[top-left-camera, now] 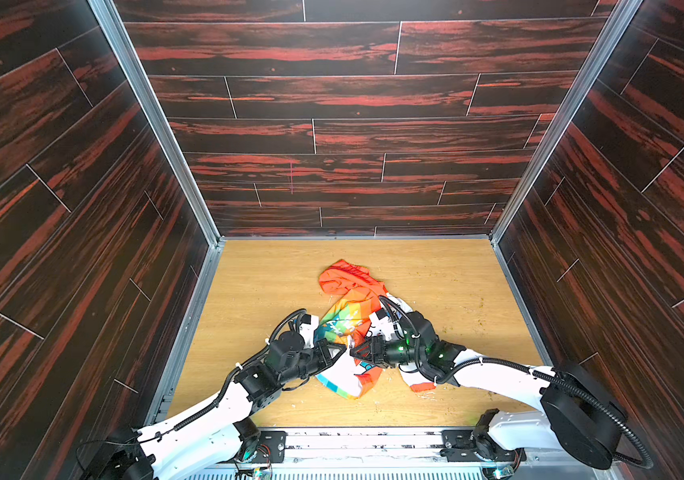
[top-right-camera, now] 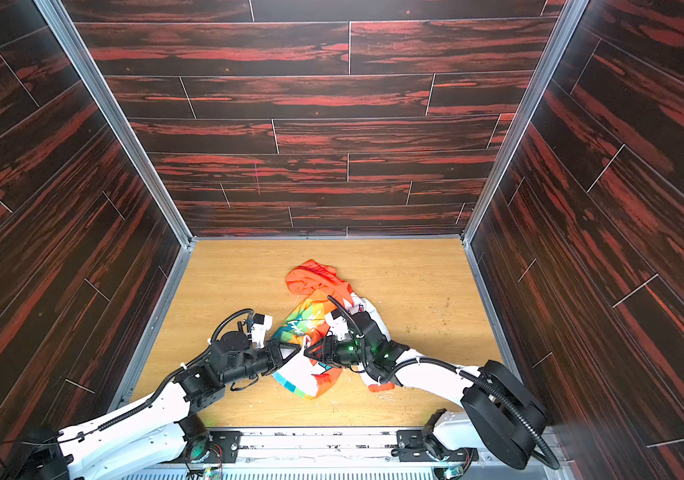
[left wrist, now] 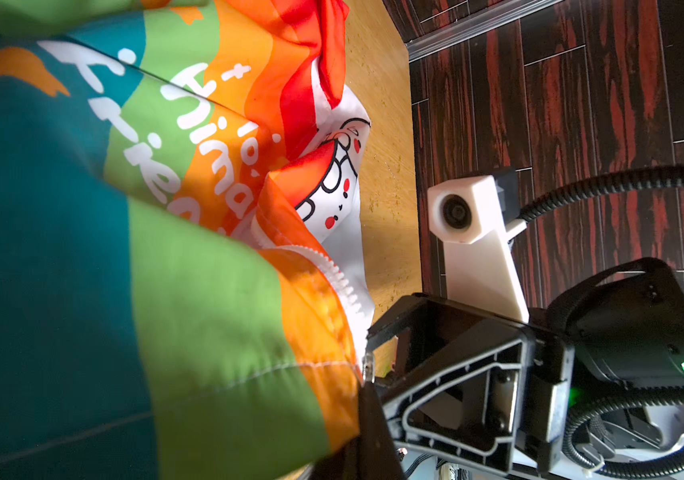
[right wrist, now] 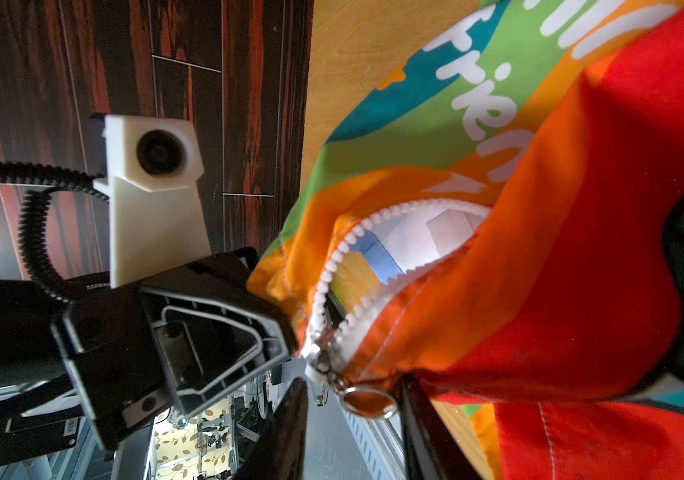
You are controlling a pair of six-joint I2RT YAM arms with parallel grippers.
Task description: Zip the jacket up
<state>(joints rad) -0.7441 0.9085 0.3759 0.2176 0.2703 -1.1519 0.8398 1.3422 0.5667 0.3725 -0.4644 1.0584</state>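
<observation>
- Enclosure walls: dark panels with red streaks on three sides of the work area.
- Tabletop: light wood grain, with the jacket lying on it.
- Jacket: bunched near the middle of the tabletop, between the two arms. The rainbow-striped half with white lettering faces up, and the white cartoon-print half lies on the right arm's side.
- Hood: orange-red, at the end of the jacket nearest the back wall.
- Left gripper: jaws together, clamped on the orange edge of the jacket at the lower end of the zipper.
- Right gripper: tip to tip with the left gripper. In the right wrist view its two fingers stand apart with the pull tab between them. A gap shows on one side of the tab, so no clamp is visible.
- Zipper: white plastic teeth. The two rows spread apart above the slider and leave the front open.
- Slider: metal, seated at the bottom end where the rows meet.
- Pull tab: oval metal ring hanging off the slider.
</observation>
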